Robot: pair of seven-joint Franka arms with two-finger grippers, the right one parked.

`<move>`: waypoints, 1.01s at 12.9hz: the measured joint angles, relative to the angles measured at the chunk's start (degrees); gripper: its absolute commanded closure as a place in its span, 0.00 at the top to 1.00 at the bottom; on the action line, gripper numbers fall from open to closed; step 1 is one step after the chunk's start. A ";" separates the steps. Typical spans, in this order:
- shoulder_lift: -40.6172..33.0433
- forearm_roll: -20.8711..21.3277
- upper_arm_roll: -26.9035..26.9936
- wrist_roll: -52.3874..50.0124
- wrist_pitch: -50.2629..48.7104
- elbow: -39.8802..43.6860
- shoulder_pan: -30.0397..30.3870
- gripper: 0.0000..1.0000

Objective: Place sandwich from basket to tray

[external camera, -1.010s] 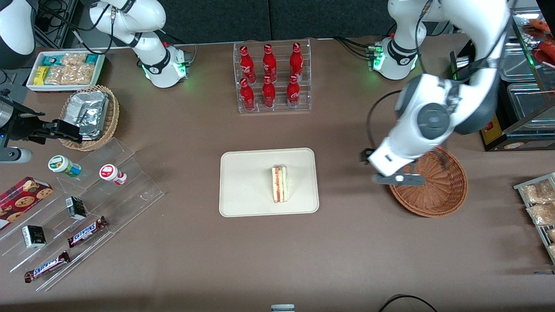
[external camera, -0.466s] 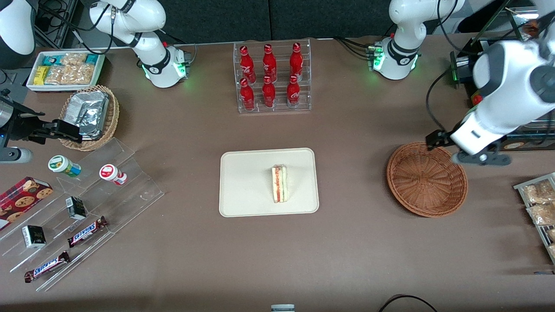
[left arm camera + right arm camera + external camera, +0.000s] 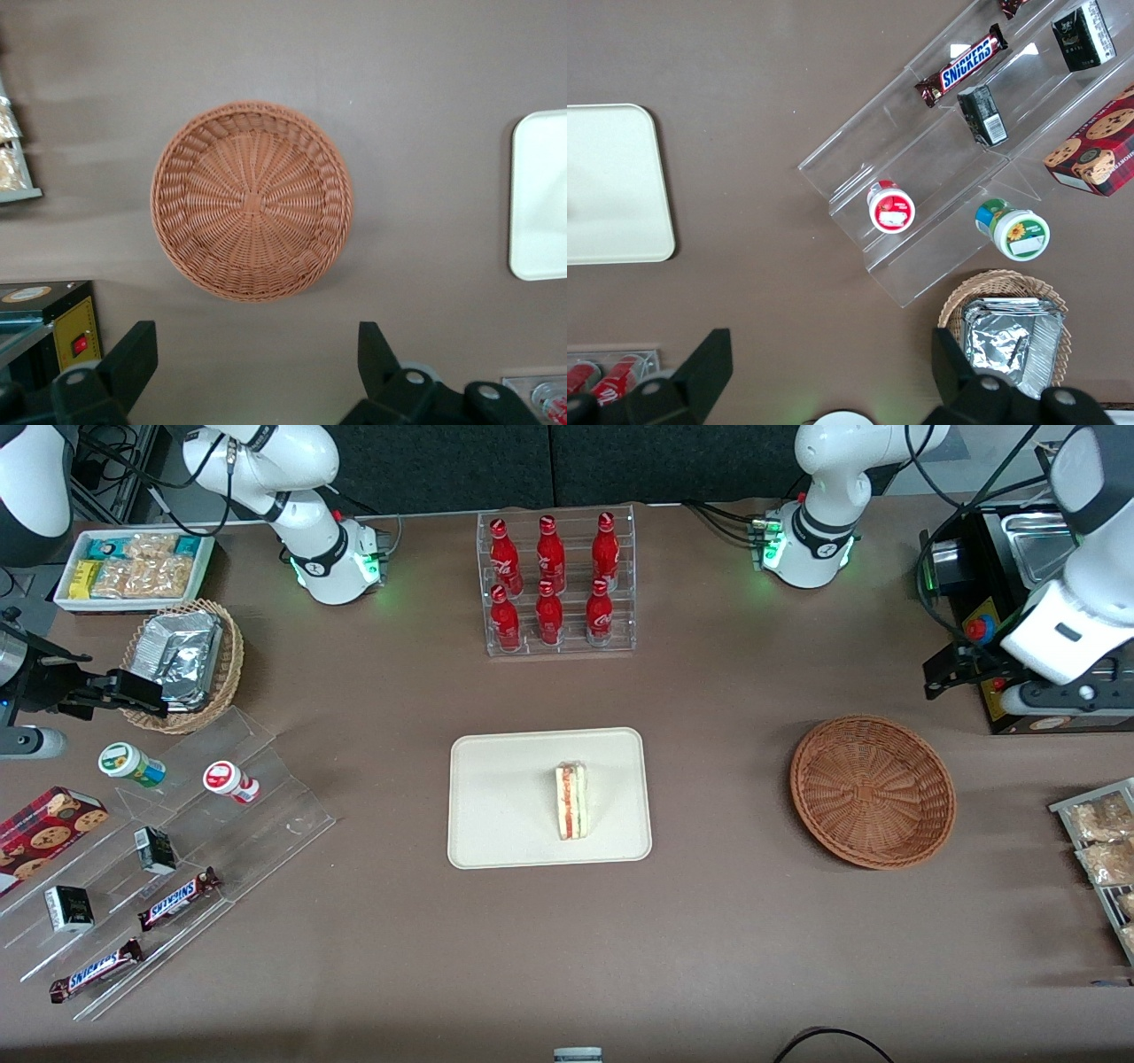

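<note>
I have the gripper [image 3: 252, 372] up high at the working arm's end of the table, its fingers [image 3: 133, 354] spread wide apart with nothing between them. Through the wrist camera I look straight down into the basket [image 3: 252, 202], and its woven bottom is bare. The sandwich [image 3: 571, 800] stands on its edge on the tray [image 3: 496, 797], cut face with the red and pale layers showing upward, well inside the rim and well apart from the basket [image 3: 873, 790].

By my judgement the placing is done, and the step in hand is only to get the arm clear. To do that well I'd keep the gripper [image 3: 1050, 700] high, carry it away from the tray so nothing brushes the upright sandwich, and mind the black box with the red button [image 3: 979, 629] that sits close beside the wrist. No downward move is called for.

As for writing: two chocolate bars read "SNICKERS", one [image 3: 177, 897] on the clear stepped stand [image 3: 221, 815] and one [image 3: 93, 970] nearer the front camera. The red bottles [image 3: 549, 584] in the clear rack carry a white script I can't read with certainty. The round tub [image 3: 1013, 230] has a flower on its lid; its lettering is too small for me.
</note>
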 measured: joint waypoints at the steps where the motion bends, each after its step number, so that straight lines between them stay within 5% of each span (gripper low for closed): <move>1: 0.02 0.00 0.02 -0.27 -0.69 1.49 0.00 1.00; 8: 0.09 0.01 2.18 -0.82 -4.47 4.50 -0.89 1.00; 11: 0.21 0.01 13.03 -0.82 -4.63 4.50 -11.25 1.00; 13: 0.22 0.01 15.66 -0.82 -4.64 4.50 -13.94 1.00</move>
